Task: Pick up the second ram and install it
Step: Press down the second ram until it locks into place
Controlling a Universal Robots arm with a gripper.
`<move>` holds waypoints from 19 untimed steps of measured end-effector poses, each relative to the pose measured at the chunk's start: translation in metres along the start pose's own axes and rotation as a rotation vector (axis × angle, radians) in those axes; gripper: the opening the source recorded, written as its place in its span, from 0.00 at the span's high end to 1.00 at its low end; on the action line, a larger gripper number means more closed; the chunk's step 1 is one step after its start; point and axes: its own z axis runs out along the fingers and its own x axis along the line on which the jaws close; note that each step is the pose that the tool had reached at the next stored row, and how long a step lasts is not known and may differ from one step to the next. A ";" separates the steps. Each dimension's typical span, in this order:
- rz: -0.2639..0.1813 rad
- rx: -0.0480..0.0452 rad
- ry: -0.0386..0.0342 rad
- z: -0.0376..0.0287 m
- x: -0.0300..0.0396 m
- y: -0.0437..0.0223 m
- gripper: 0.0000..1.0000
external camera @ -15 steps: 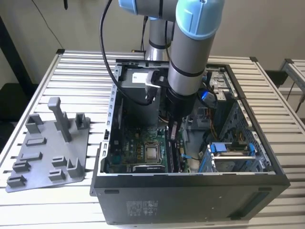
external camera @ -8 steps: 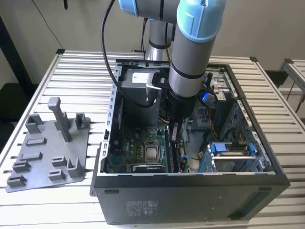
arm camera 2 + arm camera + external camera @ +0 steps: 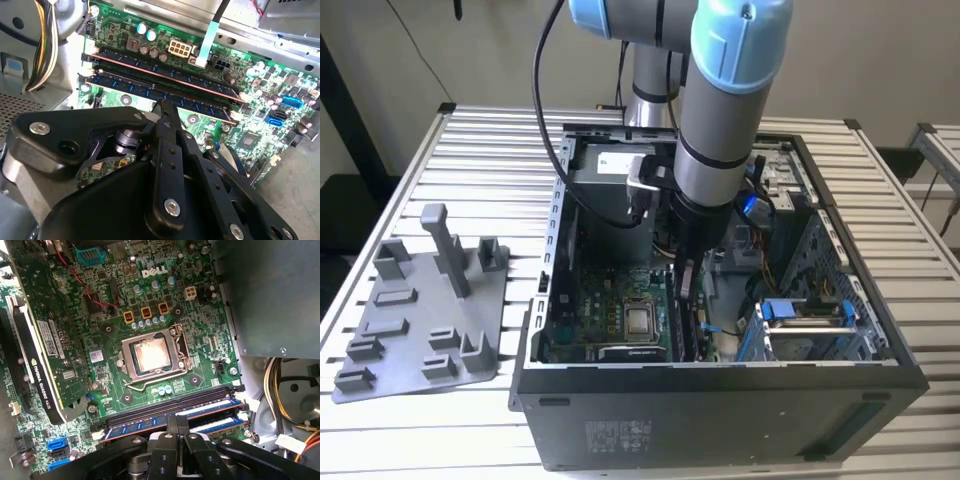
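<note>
While the arm reaches down into the open computer case on the slatted desk, the end effector hangs low over the motherboard, near the case's front wall, presumably to bring the stick straight down onto its slot. Grey fixture plate lies on the desk off the case's side, at the exterior view's left; its posts hold nothing.

Second wrist view: end effector fingers come to a point just above the memory slots; whether they pinch anything, cannot tell. Second ram, long, thin, dark with a bluish board edge, sits along its slot, beside another stick already seated.

First wrist view: same ram lies directly under the end effector, parallel to the slots, alongside the filled processor socket. Seating judged close or done; latch state unclear.
</note>
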 end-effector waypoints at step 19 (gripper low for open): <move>0.000 -0.0009 -0.0006 0.0038 0.0001 0.0000 0.89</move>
